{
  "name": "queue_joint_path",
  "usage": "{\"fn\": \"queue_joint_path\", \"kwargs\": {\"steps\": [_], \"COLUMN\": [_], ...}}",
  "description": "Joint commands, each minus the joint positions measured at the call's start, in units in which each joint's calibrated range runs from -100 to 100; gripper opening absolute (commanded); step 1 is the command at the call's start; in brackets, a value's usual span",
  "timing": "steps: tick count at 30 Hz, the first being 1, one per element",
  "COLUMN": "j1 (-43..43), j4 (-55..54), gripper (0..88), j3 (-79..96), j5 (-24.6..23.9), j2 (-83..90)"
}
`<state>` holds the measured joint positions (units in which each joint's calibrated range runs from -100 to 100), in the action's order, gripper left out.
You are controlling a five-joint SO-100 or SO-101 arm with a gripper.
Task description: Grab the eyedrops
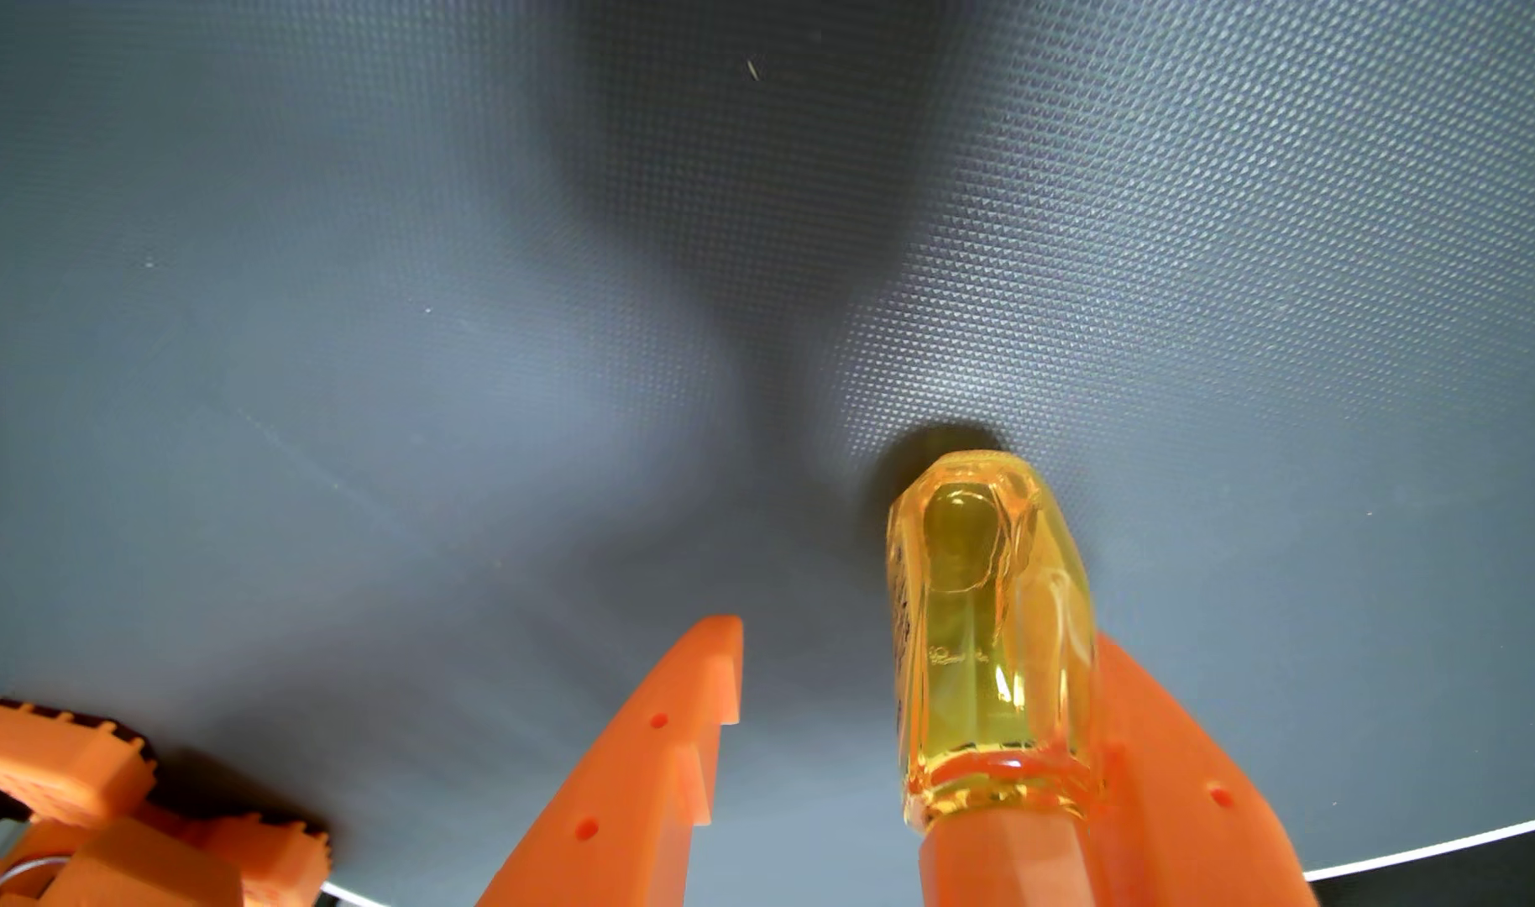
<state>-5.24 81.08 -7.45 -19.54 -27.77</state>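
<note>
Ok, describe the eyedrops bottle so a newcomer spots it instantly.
Start from the dark textured mat, then drop to the two orange gripper fingers at the bottom edge. The eyedrops bottle lies against the right-hand finger: clear yellow with an orange cap, the one see-through thing there.

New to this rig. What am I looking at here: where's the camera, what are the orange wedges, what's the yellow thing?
The camera rides on the robot arm's wrist and looks down along its gripper, so this is the wrist view. The two orange wedges coming up from the bottom edge are the gripper's two fingers, and they stand apart. The yellow see-through thing is the eyedrops bottle, with an orange cap at its near end. It lies against the right finger in this view, with a clear gap to the left one, so it is not yet squeezed from both sides. Whether the bottle rests on the surface or is lifted, I cannot tell. Below is a dark grey textured mat. At bottom left are more orange robot parts.
</note>
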Motion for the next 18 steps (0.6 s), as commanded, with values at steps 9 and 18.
{"fn": "queue_joint_path", "kwargs": {"steps": [9,18], "j1": [-0.2,-0.5], "j4": [-1.3,-2.1], "gripper": [11.5,1.0], "j3": [0.1,0.1], "j5": [0.4,0.4], "j2": [-0.1,0.0]}}
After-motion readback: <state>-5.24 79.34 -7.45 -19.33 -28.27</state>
